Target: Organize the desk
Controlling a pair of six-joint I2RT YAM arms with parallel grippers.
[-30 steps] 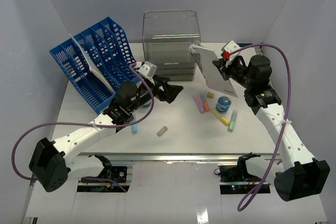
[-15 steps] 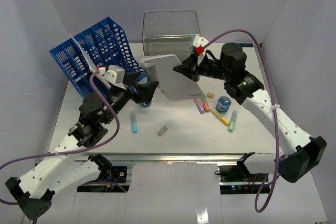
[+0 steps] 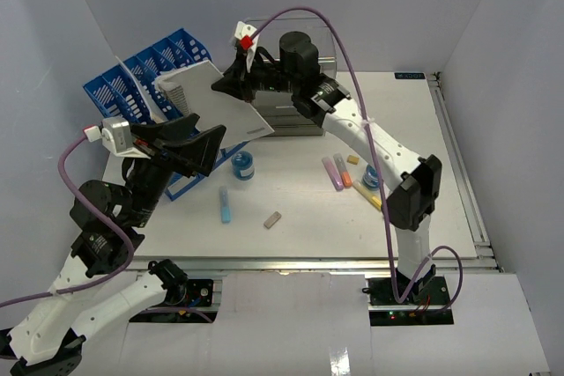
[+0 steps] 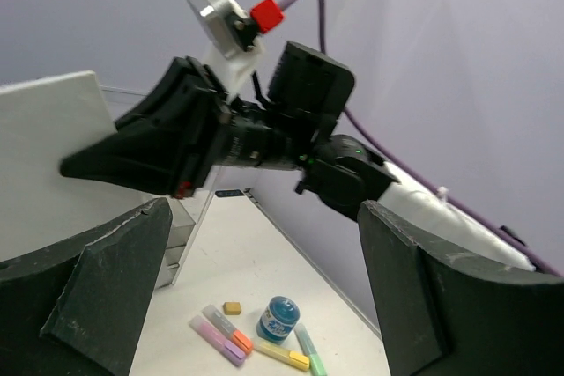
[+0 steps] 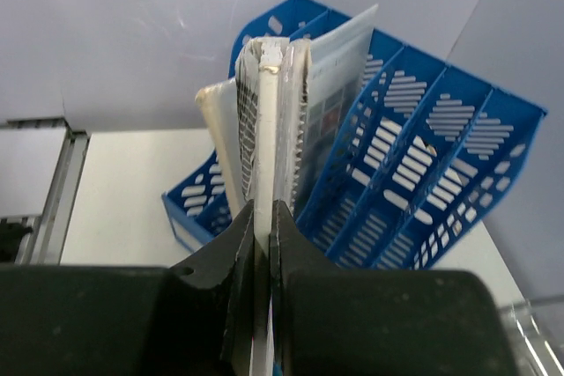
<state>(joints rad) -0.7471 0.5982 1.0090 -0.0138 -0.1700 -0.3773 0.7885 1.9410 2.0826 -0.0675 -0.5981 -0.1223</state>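
Observation:
The desk (image 3: 423,129) is a white tabletop with a metal rail along its front. My right gripper (image 3: 229,85) has reached far left and is shut on a white spiral notebook (image 3: 204,99), held tilted in the air above the blue file rack (image 3: 123,94). In the right wrist view the jaws (image 5: 262,217) pinch the notebook's edge (image 5: 264,103), with the rack's slots (image 5: 414,147) just beyond. My left gripper (image 3: 210,145) is open and empty, raised beside the rack. Its view (image 4: 264,217) shows the right gripper (image 4: 141,151) holding the notebook (image 4: 44,156).
A clear drawer box (image 3: 295,116) stands behind the right arm. A blue ink bottle (image 3: 242,165), a blue highlighter (image 3: 225,204) and a small eraser (image 3: 272,219) lie mid-desk. Several highlighters (image 3: 339,172) and a second blue bottle (image 3: 371,179) lie to the right.
My right arm has swung from the right side leftwards across the desk, carrying the notebook to above the rack. My left arm has drawn back to the left and risen.

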